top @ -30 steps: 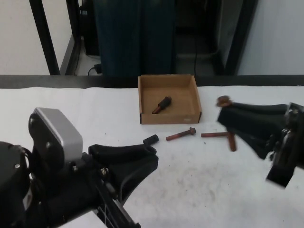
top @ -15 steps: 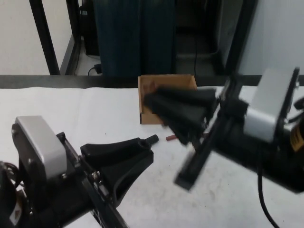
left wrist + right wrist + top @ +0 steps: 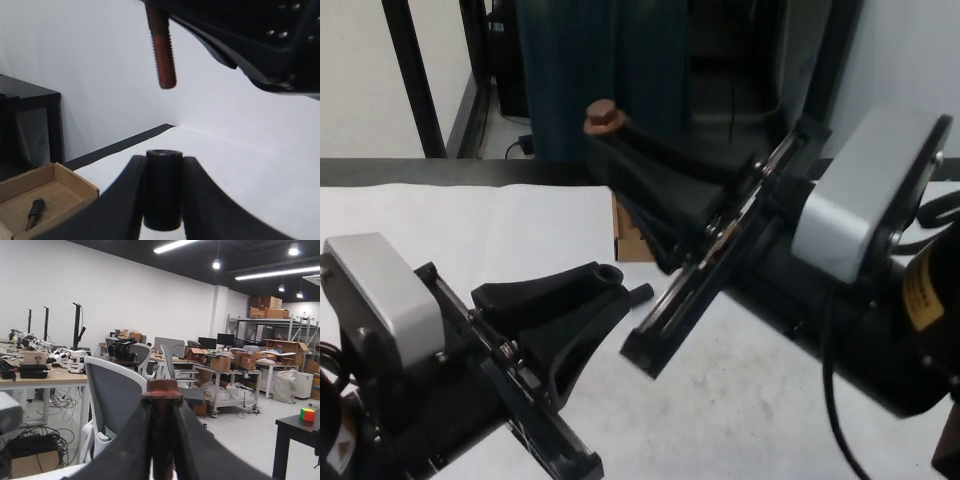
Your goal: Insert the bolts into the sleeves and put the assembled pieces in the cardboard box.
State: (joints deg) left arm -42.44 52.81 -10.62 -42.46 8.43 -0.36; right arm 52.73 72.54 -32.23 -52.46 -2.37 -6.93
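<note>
From the high view, I am holding the sleeve [image 3: 639, 293] clamped in my left tool [image 3: 620, 285] well above the desk [image 3: 770, 400], while my right tool [image 3: 612, 138] is gripping a rust-coloured bolt [image 3: 603, 115] by its upper end and carrying it above and beyond the sleeve, in front of the cardboard box [image 3: 625, 240]; raising one part over the other looks to me like the set-up for dropping the thread into the bore. In the left wrist view, my left tool [image 3: 163, 172] is pinching the sleeve [image 3: 163, 190] upright with its open mouth facing up, and the bolt [image 3: 161, 50] is hanging thread-down from my right tool [image 3: 250, 45], above the mouth and well apart from it, so I judge insertion not yet begun. The cardboard box [image 3: 75, 182] is sitting behind, with one assembled piece [image 3: 35, 212] lying inside. In the right wrist view, my right tool [image 3: 161, 415] is closing its two fingers on the bolt [image 3: 161, 390] just under the head, leaving the shank free.
</note>
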